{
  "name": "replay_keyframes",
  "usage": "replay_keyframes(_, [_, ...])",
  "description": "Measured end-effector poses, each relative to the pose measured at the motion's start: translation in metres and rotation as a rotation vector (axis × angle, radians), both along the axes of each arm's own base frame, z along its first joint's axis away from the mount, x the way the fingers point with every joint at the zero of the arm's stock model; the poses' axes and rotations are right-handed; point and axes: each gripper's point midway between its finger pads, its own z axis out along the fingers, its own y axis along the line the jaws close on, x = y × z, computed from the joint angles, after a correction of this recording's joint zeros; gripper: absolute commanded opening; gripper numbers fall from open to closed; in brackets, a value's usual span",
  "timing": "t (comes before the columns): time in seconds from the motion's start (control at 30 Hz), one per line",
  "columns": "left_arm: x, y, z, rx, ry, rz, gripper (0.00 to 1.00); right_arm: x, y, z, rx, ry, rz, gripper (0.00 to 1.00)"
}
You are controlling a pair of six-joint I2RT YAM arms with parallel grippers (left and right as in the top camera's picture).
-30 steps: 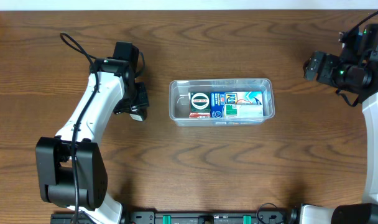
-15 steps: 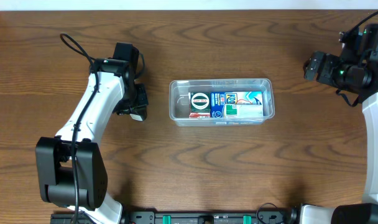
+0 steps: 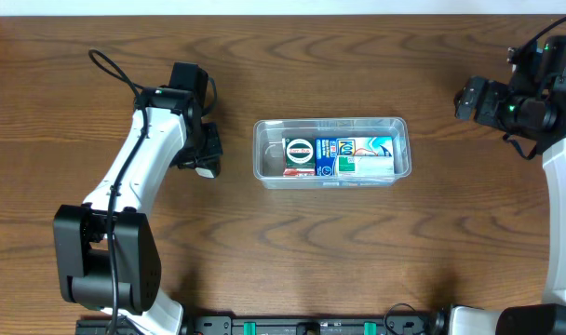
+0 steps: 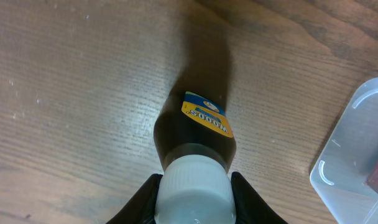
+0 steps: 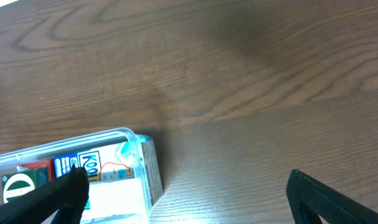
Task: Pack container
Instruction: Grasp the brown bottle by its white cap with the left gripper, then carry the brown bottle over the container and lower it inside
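My left gripper (image 4: 193,186) is clamped on the white cap of a dark bottle (image 4: 195,134), just left of the container (image 3: 330,121). That's sitting mid-table with packets (image 3: 339,156) inside. Right gripper (image 5: 188,190) has its fingers spread apart, way off right.

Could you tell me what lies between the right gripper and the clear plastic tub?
Only bare brown wooden table separates right gripper from clear plastic tub, per overhead view.

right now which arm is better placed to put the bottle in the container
Left. Its gripper grips the bottle by the cap, just beside the container. The right gripper is open and empty, off past the other end.
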Motion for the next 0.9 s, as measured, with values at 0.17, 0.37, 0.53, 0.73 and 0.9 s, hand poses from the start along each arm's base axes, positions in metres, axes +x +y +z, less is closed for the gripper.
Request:
replay_keyframes(0.17, [0.004, -0.001, 0.000, 0.007, -0.014, -0.072, 0.24, 0.000, 0.000, 0.000, 0.000, 0.000, 0.000, 0.99])
replay_keyframes(0.37, [0.009, -0.001, 0.009, 0.024, -0.025, -0.220, 0.21, 0.000, 0.000, 0.000, 0.000, 0.000, 0.000, 0.99])
replay_keyframes(0.53, [0.023, -0.005, 0.033, 0.045, -0.102, -0.364, 0.19, 0.000, 0.000, 0.000, 0.000, 0.000, 0.000, 0.99])
replay_keyframes(0.73, [0.021, -0.025, 0.071, 0.088, -0.221, -0.602, 0.11, 0.000, 0.000, 0.000, 0.000, 0.000, 0.000, 0.99])
replay_keyframes(0.9, [0.021, -0.057, 0.110, 0.119, -0.374, -0.775, 0.11, 0.000, 0.000, 0.000, 0.000, 0.000, 0.000, 0.99])
